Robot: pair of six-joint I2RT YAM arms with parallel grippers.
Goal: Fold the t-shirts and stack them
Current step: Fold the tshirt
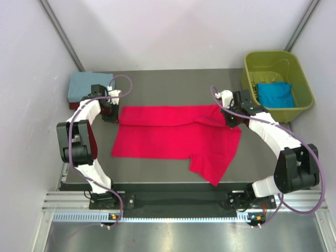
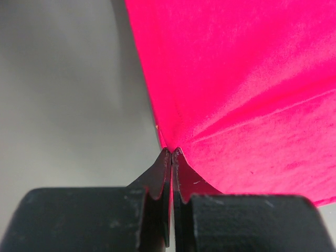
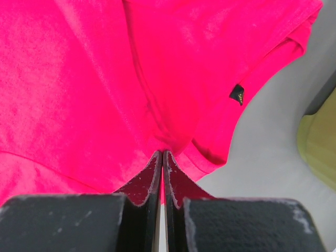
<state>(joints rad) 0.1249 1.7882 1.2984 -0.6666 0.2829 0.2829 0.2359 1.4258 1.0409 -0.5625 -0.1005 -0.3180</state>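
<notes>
Showing the top view: a bright red t-shirt [image 1: 173,137] lies spread across the middle of the dark table [image 1: 173,81], its long side running from 9 o'clock to 3 o'clock. One flap of the cloth juts out toward 5 o'clock. A creased band runs along the edge at 12 o'clock.

The left gripper [image 1: 110,116] sits at the shirt's corner at about 10 o'clock. In the left wrist view the jaws of this gripper [image 2: 171,152] are pressed together, pinching a pointed corner of the red cloth [image 2: 252,94], which fans away toward 1 o'clock above the grey table surface [image 2: 63,94].

The right gripper [image 1: 231,122] sits on the shirt's side at about 2 o'clock. In the right wrist view its jaws [image 3: 161,153] are likewise closed, nipping a fold of the red fabric [image 3: 79,79]. A small black label [image 3: 238,94] shows on the cloth toward 2 o'clock of the fingertips.

At 10 o'clock on the table, just beyond the left gripper, a folded dusty blue-grey t-shirt [image 1: 89,84] rests on a dark red t-shirt [image 1: 73,104], of which only a thin edge is visible. At 2 o'clock stands an olive-green tub [image 1: 273,58] holding a bright blue t-shirt [image 1: 275,94]. The tub's rim [image 3: 320,147] also appears at 3 o'clock in the right wrist view.
</notes>
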